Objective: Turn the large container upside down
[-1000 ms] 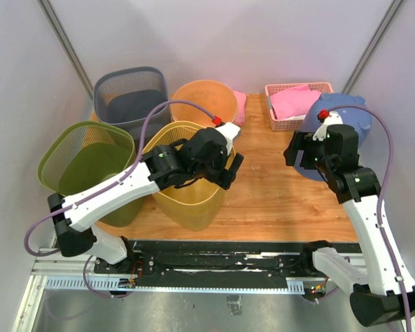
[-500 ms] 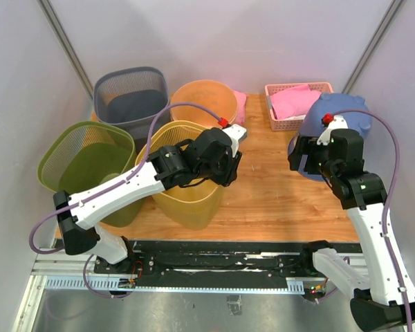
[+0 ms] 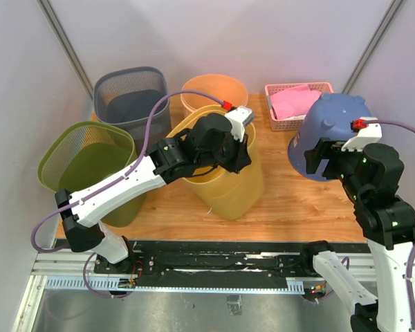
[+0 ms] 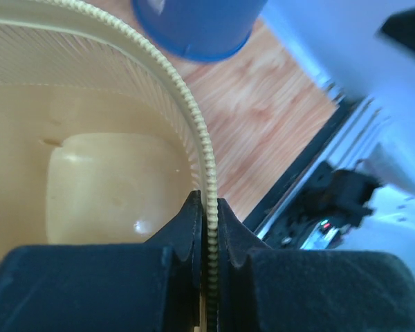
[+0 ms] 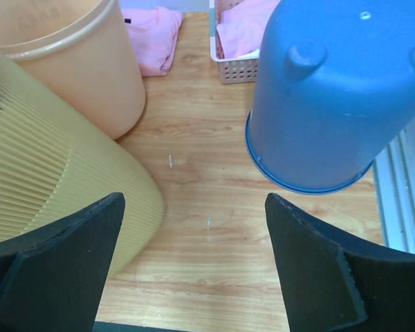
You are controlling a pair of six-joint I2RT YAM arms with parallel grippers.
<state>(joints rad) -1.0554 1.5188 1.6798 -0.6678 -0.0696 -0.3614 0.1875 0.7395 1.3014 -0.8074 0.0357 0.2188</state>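
Leaning at a tilt near the middle of the wooden table [image 3: 290, 204], the large yellow container [image 3: 235, 183] is showing its ribbed plastic wall. The left arm is hiding much of its mouth, and I cannot tell whether its base is touching the wood. A smooth, inverted blue bucket [image 5: 332, 90] is standing to its right, partly cut off in the right wrist view. The left gripper [image 4: 207, 211] is clamping the container's beaded rim. The right gripper [image 5: 194, 214] is hovering, jaws wide apart.
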